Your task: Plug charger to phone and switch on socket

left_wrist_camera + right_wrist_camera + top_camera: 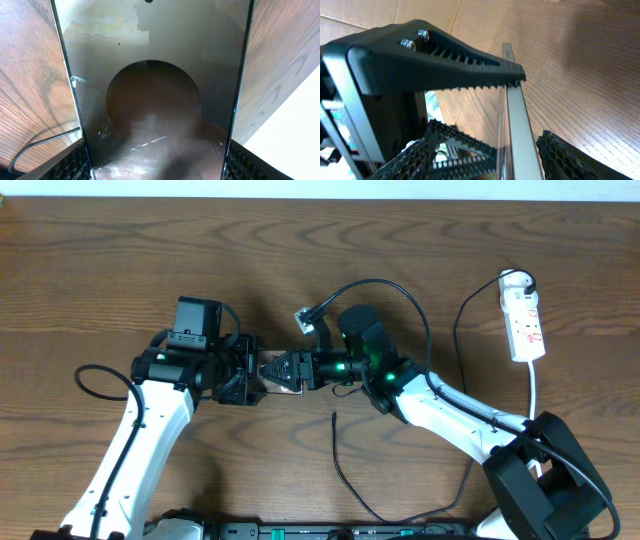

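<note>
The phone (276, 372), glossy brownish-silver, is held above the table between the two arms. My left gripper (254, 376) is shut on it; in the left wrist view the phone (150, 60) fills the frame between my left gripper's fingers (155, 167). My right gripper (289, 369) meets it from the right. In the right wrist view the phone's thin edge (516, 125) stands between my right gripper's fingers (487, 135), which are open with a gap on the left side. The charger (345, 475) lies loose on the table, its free tip below the right gripper. The socket (524, 320) lies at the far right.
The socket's white cord (535, 390) runs down toward the right arm's base (540, 480). A black plug (522, 279) sits in the socket's top end. A thicker black robot cable (400, 290) loops above the right arm. The left arm's toothed finger (450, 62) shows in the right wrist view.
</note>
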